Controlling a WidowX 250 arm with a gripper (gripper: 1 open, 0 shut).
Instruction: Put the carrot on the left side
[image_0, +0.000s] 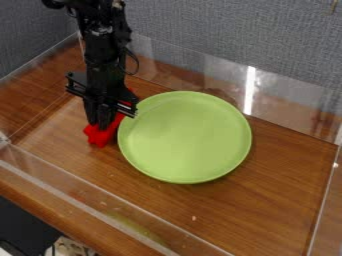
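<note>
The black gripper (102, 112) points straight down over the carrot (100, 132), a small red block resting on the wooden table (274, 180) just beside the left rim of the lime-green plate (187, 135). Its jaws are closed against the carrot with nothing between them, and red shows beneath the fingertips and to their right. The carrot sits directly under the gripper, not off to either side, and its long axis runs from lower left to upper right. Open tabletop lies to the left, away from the plate, which is probably where the carrot should travel.
</note>
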